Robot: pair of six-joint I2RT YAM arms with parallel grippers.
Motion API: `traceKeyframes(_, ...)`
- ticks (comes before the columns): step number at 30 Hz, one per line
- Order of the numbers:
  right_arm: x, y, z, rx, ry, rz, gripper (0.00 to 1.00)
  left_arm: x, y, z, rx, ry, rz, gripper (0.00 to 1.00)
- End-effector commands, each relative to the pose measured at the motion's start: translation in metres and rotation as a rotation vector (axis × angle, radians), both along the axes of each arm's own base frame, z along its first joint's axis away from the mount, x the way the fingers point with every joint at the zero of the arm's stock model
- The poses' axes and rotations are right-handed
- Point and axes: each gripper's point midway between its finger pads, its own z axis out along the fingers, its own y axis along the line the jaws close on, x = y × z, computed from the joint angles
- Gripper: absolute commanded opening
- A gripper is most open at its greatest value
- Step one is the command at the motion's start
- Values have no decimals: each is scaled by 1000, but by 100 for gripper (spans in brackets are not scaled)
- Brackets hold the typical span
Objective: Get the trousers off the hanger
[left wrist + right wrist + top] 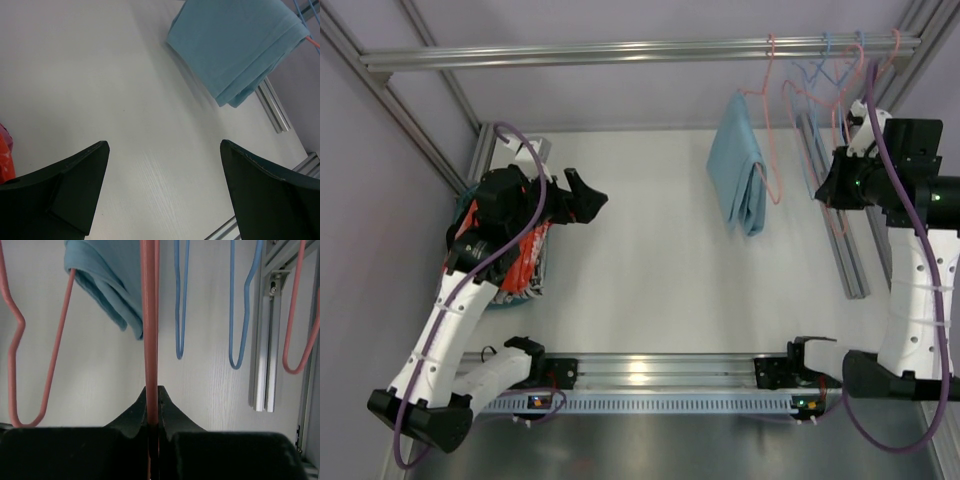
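Observation:
A light blue folded cloth hangs over a pink hanger below the top rail; it also shows in the left wrist view and the right wrist view. Orange-red trousers with white markings lie in a pile at the left, under my left arm; a sliver shows in the left wrist view. No black trousers show. My left gripper is open and empty above bare table. My right gripper is shut on the bar of a second pink hanger, beside the blue cloth.
The hanging rail crosses the back. Blue and pink empty hangers hang at its right end, also in the right wrist view. An aluminium bar lies along the right side. A front rail runs between the arm bases.

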Motion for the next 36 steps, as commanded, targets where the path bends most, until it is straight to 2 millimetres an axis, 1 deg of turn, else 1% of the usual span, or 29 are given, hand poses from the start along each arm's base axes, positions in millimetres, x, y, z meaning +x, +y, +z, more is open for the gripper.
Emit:
traceKeyframes(1,25,-3,35,-4,-129,-19,0,0,4,2,6,-29,16,99)
traceKeyframes(2,27,-1,41,-7,-145,-10,0,0,4,0,8,-26,17,99)
traceKeyframes(4,35,3,44,-9,-152,0,0,0,5,-1,11,-26,19,99)
traceKeyframes(5,37,8,53,-19,-178,10,0,0,4,-2,12,-23,18,99)
traceKeyframes(6,43,16,52,-16,-171,33,0,0,4,-2,12,-25,18,99)
traceKeyframes(7,47,19,55,-12,-178,38,0,1,4,-2,11,-22,17,99)
traceKeyframes(8,49,24,61,-12,-196,50,0,2,4,-5,12,-13,19,99)
traceKeyframes(10,59,25,60,-31,-192,57,0,3,2,-5,4,-3,15,99)
traceKeyframes(11,65,26,62,-54,-213,52,0,3,2,-5,2,-1,19,99)
traceKeyframes(13,75,28,59,-70,-205,54,0,2,2,-5,-4,1,23,99)
traceKeyframes(14,79,28,62,-71,-217,50,0,2,2,-6,-5,4,23,99)
traceKeyframes(15,87,29,59,-73,-205,47,0,1,2,-7,-6,6,21,99)
traceKeyframes(17,94,29,59,-74,-207,34,0,0,3,-7,-9,8,21,99)
traceKeyframes(20,110,32,49,-80,-179,42,0,-2,2,-10,-10,14,19,99)
traceKeyframes(23,113,34,36,-83,-143,49,0,-5,3,-14,1,19,14,99)
traceKeyframes(25,112,35,30,-83,-123,57,0,-8,3,-16,22,18,-5,99)
traceKeyframes(26,111,37,22,-80,-103,66,0,-8,4,-14,36,11,-14,99)
traceKeyframes(27,108,38,22,-78,-103,70,0,-11,4,-21,69,30,-29,99)
traceKeyframes(28,106,39,16,-75,-86,80,0,-9,5,-26,87,51,-27,99)
traceKeyframes(29,105,40,14,-74,-82,82,0,-9,5,-25,97,58,-35,99)
traceKeyframes(30,101,40,14,-72,-83,86,0,-13,4,-32,115,88,-59,99)
traceKeyframes(31,98,40,7,-71,-62,88,0,-13,3,-37,119,113,-74,99)
traceKeyframes(33,91,40,7,-71,-67,95,0,-15,1,-36,125,129,-98,99)
traceKeyframes(34,89,41,3,-69,-55,103,0,-16,0,-40,127,150,-111,99)
traceKeyframes(35,88,41,2,-70,-53,103,0,-17,0,-39,126,153,-116,99)
traceKeyframes(36,85,41,4,-70,-61,107,0,-17,1,-39,130,155,-120,99)
